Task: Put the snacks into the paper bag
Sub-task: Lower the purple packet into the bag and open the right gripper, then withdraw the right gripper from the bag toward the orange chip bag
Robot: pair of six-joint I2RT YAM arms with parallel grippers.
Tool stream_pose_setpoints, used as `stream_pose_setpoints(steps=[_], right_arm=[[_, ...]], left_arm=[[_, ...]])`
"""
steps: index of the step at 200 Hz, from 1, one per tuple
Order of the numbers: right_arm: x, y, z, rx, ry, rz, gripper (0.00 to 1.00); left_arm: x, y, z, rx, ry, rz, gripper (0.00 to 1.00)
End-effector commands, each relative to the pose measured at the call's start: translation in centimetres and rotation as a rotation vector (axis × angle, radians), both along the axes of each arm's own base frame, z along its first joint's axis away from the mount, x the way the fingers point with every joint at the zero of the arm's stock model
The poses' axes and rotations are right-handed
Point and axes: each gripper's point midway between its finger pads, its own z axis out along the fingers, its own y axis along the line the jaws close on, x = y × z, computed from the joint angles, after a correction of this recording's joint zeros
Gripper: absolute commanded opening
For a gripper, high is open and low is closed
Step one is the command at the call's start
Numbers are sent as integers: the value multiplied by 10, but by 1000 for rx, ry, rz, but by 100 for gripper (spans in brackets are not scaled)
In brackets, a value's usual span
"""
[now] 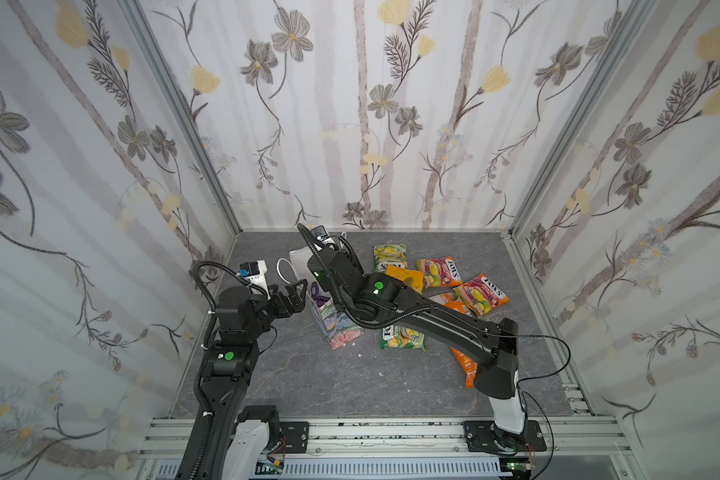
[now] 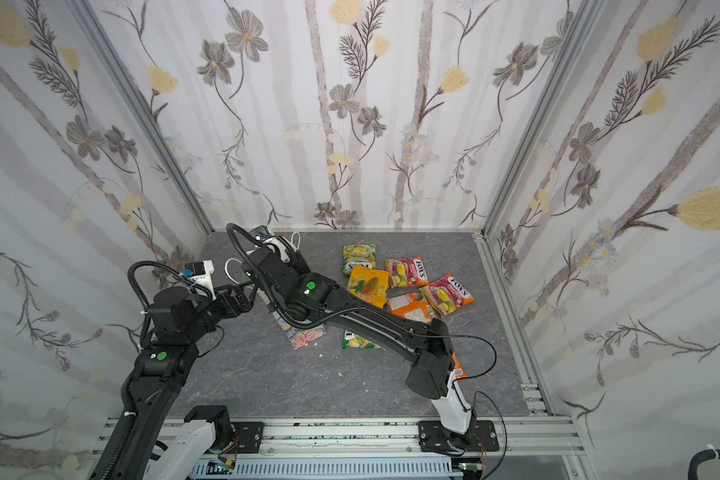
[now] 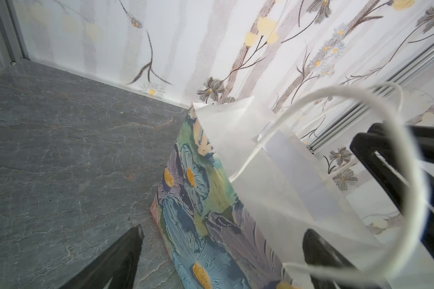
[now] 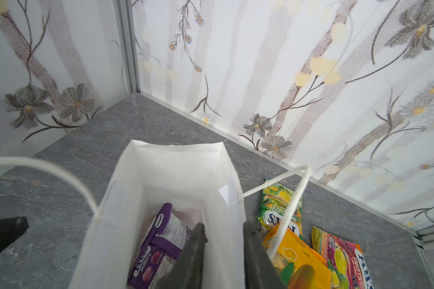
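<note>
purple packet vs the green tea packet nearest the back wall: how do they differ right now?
Place: the purple packet lies inside the paper bag; the green tea packet lies outside, on the table beside the bag.
Colour: the purple packet shows berries; the green tea packet is green-yellow.
Shared: both are glossy pillow-shaped candy packets.

Near-left base: left arm (image 1: 225, 374) rises, elbow bent, wrist roughly level. The left hand (image 1: 297, 296) points right with its jaws spread wide.
Near-right base: right arm (image 1: 433, 320) stretches across the middle, wrist tipped down. The right hand (image 4: 224, 240) points only slightly downward, fingers (image 4: 193, 252) a narrow gap apart.
</note>
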Motion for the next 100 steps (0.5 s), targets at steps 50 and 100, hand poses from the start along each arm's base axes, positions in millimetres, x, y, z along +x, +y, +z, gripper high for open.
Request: stream_pose_setpoints(steps=[50,100], right_arm=[[-29,7,32,140,55,153,27],[-69,-34,53,275,36,238,31]], left_arm=[[2,1,8,0,-37,0,100],[1,1,10,0,-44,3,100]])
